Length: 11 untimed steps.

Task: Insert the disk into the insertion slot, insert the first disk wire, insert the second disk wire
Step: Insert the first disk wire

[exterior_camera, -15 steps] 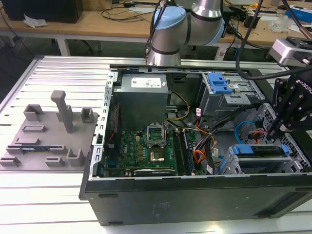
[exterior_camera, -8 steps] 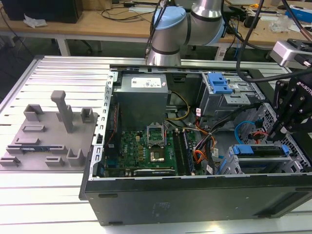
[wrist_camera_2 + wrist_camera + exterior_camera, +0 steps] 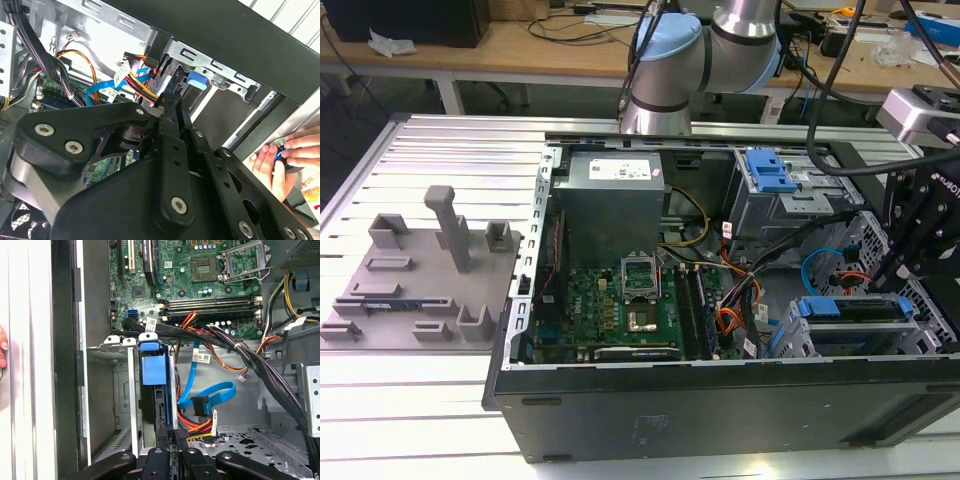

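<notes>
The disk (image 3: 161, 407) stands in its bright blue frame (image 3: 152, 367) inside the insertion slot (image 3: 122, 390), the low grey cage by the case's front wall. In the exterior view the disk (image 3: 855, 312) lies in that slot (image 3: 798, 345) at the view's right. My gripper (image 3: 172, 437) is at the disk's end, shut on the black plug of the first disk wire (image 3: 195, 426), a red, orange and black bundle. The second disk wire (image 3: 212, 392) is a light-blue loop beside it, and its dark plug hangs free. Gripper (image 3: 167, 97) and bundle (image 3: 142, 87) meet near the blue frame (image 3: 196, 80).
A motherboard (image 3: 620, 305) and a grey power supply (image 3: 610, 200) fill the case's left part. The taller cage with a blue handle (image 3: 770, 170) stands behind the slot. Thick black cables (image 3: 260, 365) cross nearby. A person's hand (image 3: 280, 155) rests outside the case wall. A grey fixture plate (image 3: 415, 275) lies on the table.
</notes>
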### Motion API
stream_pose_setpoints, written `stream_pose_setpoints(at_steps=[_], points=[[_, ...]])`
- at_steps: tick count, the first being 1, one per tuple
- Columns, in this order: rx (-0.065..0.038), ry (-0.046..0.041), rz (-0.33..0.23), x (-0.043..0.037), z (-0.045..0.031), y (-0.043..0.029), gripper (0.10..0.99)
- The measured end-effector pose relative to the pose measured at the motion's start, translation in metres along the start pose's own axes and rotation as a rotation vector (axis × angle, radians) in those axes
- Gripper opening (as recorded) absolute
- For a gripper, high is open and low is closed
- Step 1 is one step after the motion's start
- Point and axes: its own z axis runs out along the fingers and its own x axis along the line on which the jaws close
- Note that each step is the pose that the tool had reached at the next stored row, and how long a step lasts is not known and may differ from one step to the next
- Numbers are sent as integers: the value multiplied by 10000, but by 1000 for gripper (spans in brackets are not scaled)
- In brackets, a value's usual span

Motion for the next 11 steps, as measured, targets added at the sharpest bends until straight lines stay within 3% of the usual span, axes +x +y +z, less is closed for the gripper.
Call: stream_pose_setpoints(at_steps=[3,7,11], points=[[-2,-30,10,10,10,-1,165],[-10,-134,27,20,22,-2,165],[-10,-134,27,20,22,-3,165]])
